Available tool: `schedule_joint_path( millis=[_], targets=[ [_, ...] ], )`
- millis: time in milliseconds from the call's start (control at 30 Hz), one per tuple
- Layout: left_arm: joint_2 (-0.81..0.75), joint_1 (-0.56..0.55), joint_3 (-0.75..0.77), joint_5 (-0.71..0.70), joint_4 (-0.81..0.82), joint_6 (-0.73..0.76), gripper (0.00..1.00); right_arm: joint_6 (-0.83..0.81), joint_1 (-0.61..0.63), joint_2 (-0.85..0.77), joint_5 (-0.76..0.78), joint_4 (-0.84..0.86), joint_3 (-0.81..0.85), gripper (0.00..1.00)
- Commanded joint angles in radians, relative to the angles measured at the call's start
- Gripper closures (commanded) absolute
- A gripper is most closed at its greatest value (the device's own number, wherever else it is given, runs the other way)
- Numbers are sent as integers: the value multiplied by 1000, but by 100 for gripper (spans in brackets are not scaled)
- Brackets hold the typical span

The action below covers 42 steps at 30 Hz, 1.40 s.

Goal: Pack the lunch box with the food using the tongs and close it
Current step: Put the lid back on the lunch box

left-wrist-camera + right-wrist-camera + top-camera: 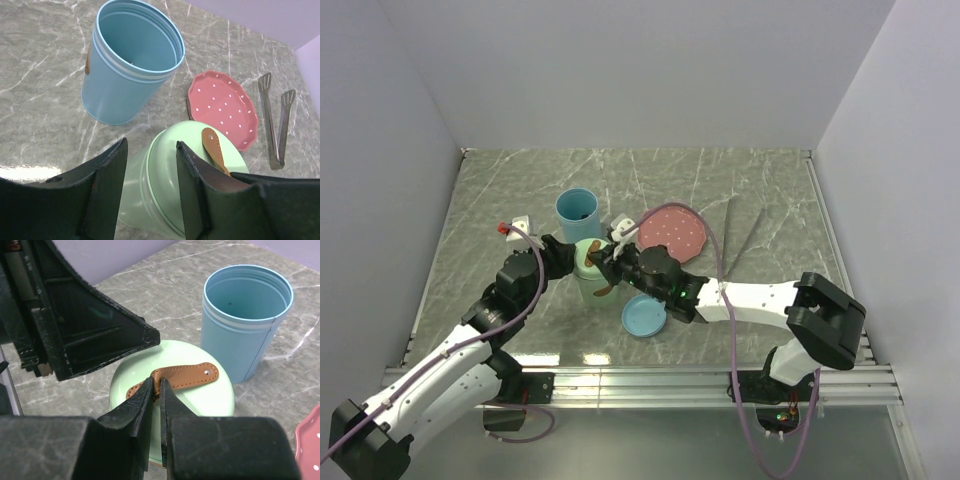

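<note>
The lunch box (588, 258) is a pale green round tin with a lid and a brown leather strap (190, 376). My right gripper (160, 385) is shut on that strap, right above the lid (210, 395). From the left, my left gripper (151, 144) reaches toward the tin, its fingers part open. The tongs (270, 125) lie untouched on the table right of the pink plate (222, 107); in the top view they (753, 232) rest far right. No food shows in any view, and the plate is bare.
An open blue tin (577, 212) stands just behind the green one, apparently empty (130, 65). A flat blue lid (644, 316) lies on the table under my right arm. Walls close the table at the back and both sides.
</note>
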Motion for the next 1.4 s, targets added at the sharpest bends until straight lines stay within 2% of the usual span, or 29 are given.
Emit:
schedule_joint_path(
  millis=[0, 333, 533, 1067, 1367],
  targets=[
    [-6, 3, -13, -12, 48, -16, 50, -34, 22, -40, 17, 88, -20, 100],
    [-1, 3, -36, -11, 68, -22, 50, -86, 62, -31, 48, 165, -67, 100],
    [-3, 3, -50, -3, 85, -24, 50, -117, 85, -3, 100, 153, -61, 100],
    [30, 3, -58, 28, 128, -10, 50, -53, 117, 43, 220, 269, -145, 100],
    [54, 3, -70, 42, 158, -10, 50, -140, 166, 107, 332, 262, -115, 100]
  ],
)
